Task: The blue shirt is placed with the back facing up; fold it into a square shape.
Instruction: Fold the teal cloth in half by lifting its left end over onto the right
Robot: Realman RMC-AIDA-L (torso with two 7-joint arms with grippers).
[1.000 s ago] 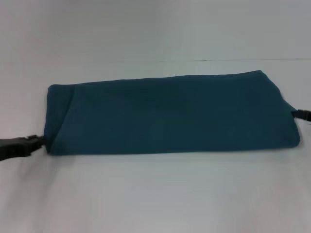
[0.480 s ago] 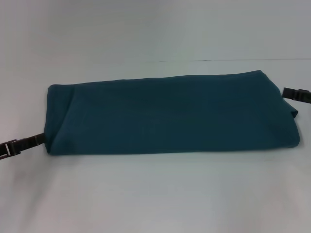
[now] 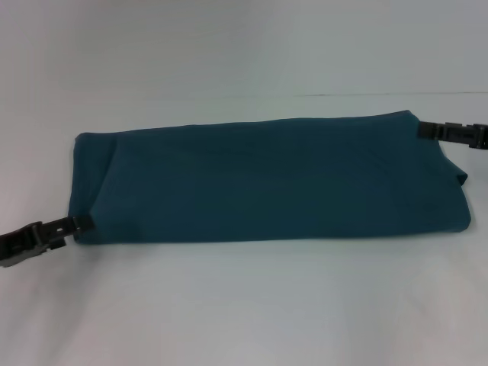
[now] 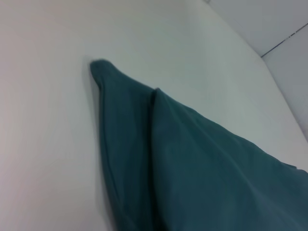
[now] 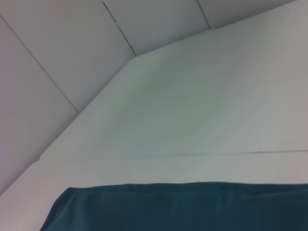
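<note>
White table [image 3: 244,305], bare around the blue shirt [image 3: 267,179], a long band across mid-frame, long axis left-right. Left hand [image 3: 80,223] touches its lower-left corner; right hand [image 3: 424,130] is above its upper-right corner. Left is nearer. Can't tell either grip; wrist views show no fingers.

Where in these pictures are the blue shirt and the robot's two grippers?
blue shirt [image 3: 267,181]: head view, middle of the folded cloth.
left gripper [image 3: 82,223]: head view, fingertips at the shirt's near left corner.
right gripper [image 3: 424,130]: head view, fingertips at the shirt's far right corner.
</note>
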